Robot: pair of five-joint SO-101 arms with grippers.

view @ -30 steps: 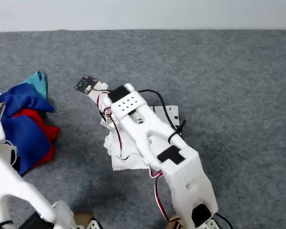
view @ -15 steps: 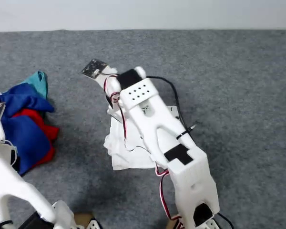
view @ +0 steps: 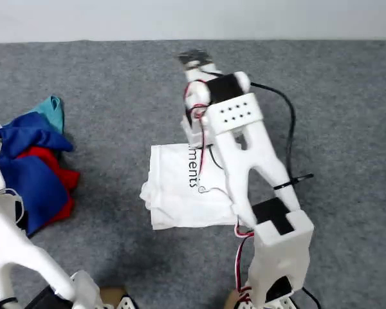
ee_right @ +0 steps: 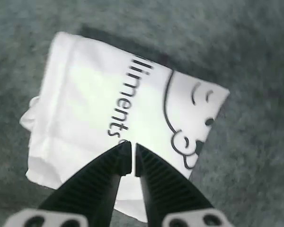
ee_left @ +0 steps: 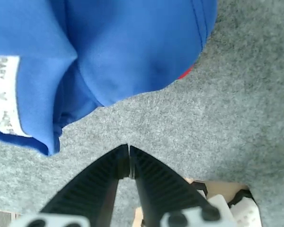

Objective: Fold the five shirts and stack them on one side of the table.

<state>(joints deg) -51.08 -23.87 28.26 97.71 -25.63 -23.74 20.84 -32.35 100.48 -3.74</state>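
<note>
High view: the white shirt [view: 180, 193] lies folded in the middle of the worktop [view: 334, 116], well apart from the heap of coloured shirts [view: 32, 161] on the left arm's side. My right gripper [ee_right: 131, 147] hangs over it, jaws drawn together, holding nothing. The left gripper [ee_left: 128, 152] is likewise pinched and empty, beside the blue shirt [ee_left: 132, 47]. I fear grabbing one edge would drag the fold open on this rough surface.

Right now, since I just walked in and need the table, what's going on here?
The right gripper hangs shut and empty above a folded white shirt in the middle of the table. The left gripper, also shut, is beside a crumpled heap of blue, red and teal shirts at the left edge.
</note>
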